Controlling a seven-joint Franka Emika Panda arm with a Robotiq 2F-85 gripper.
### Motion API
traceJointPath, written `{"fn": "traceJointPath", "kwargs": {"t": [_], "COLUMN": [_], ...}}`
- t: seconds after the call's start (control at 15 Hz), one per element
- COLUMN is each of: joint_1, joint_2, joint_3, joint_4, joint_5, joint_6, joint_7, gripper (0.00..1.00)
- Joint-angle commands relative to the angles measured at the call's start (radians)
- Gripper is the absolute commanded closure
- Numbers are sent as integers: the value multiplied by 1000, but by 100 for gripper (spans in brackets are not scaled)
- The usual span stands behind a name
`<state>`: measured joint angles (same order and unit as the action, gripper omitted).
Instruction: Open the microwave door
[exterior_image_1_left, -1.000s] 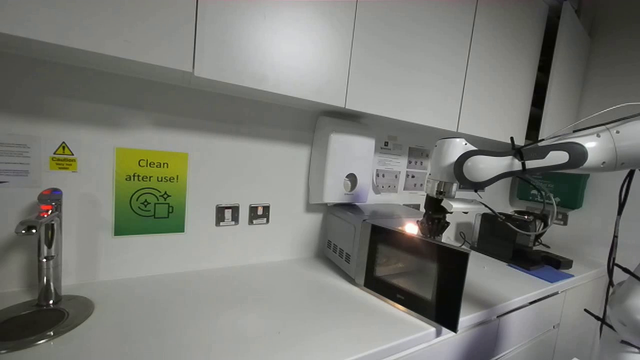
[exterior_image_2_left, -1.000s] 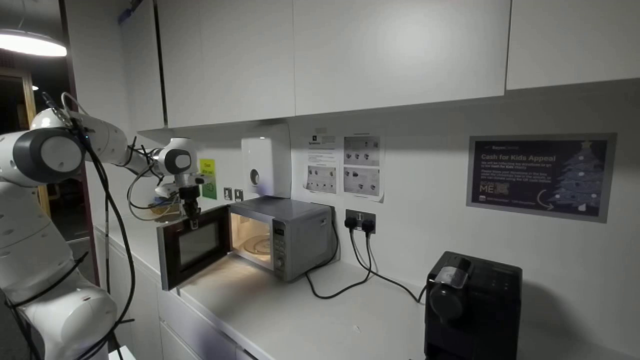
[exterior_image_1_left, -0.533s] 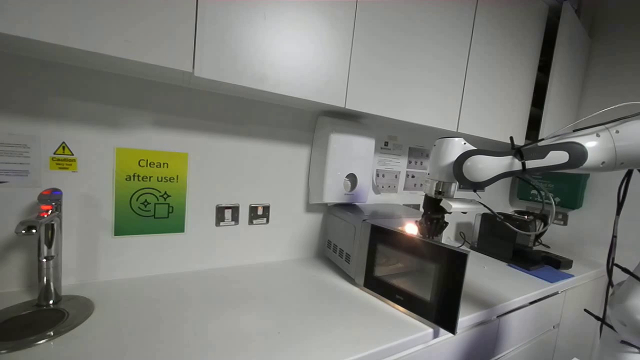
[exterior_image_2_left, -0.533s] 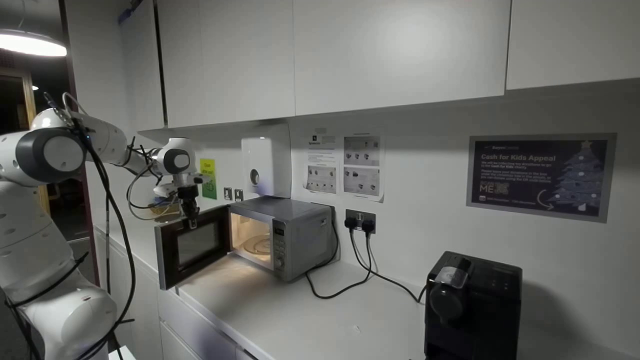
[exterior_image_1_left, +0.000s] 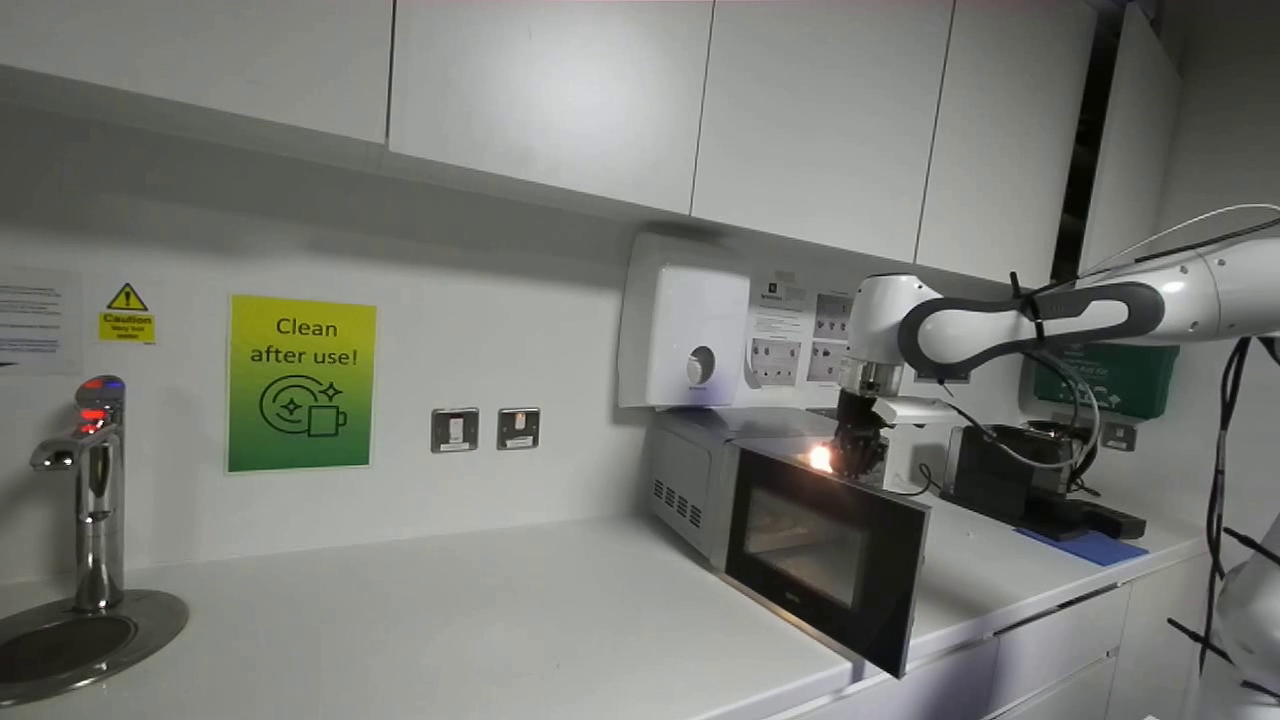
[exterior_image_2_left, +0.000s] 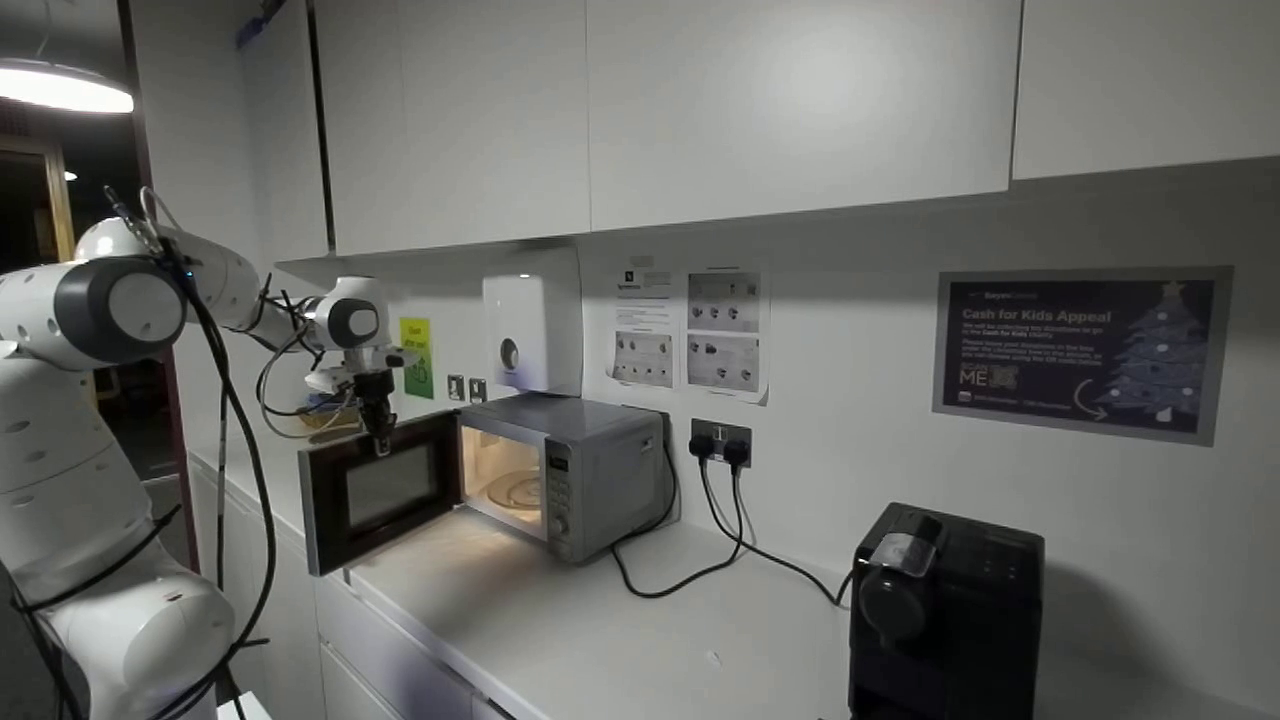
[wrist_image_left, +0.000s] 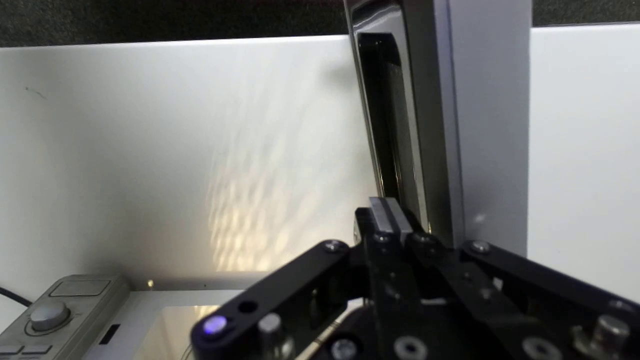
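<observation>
The microwave door (exterior_image_1_left: 885, 590), a dark glass panel in a silver frame, stands wide open. It also shows in an exterior view (exterior_image_2_left: 330, 500) and in the wrist view (wrist_image_left: 437, 120). The grey microwave (exterior_image_2_left: 612, 480) behind it has its lit interior and turntable exposed. My gripper (exterior_image_2_left: 383, 446) points down at the door's inner face, near its top edge. In the wrist view, the fingers (wrist_image_left: 391, 216) are shut together with nothing between them, close beside the inner face. Whether they touch the door I cannot tell. In an exterior view, the door partly hides the fingertips (exterior_image_1_left: 857, 472).
A white dispenser (exterior_image_1_left: 690, 320) hangs on the wall above the microwave. Wall cupboards (exterior_image_2_left: 780, 110) overhang the counter. A black coffee machine (exterior_image_2_left: 945, 620) stands on the counter, and power cables (exterior_image_2_left: 735, 540) run behind the microwave. A tap (exterior_image_1_left: 98, 500) stands by the sink.
The door has swung slightly further open, its free edge moving away from the microwave's opening. My gripper has moved with it along the same direction, staying shut.
</observation>
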<state>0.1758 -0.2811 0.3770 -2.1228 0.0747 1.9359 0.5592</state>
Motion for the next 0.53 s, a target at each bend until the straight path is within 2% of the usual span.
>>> {"fn": "traceJointPath", "kwargs": {"t": [0.0, 0.47], "joint_1": [19, 32], "joint_2": [39, 73], "joint_3": [-1, -1], "joint_4": [48, 83], "joint_5": [-9, -25], "joint_6": [-23, -16], "joint_7": [20, 21], "gripper": [100, 100]}}
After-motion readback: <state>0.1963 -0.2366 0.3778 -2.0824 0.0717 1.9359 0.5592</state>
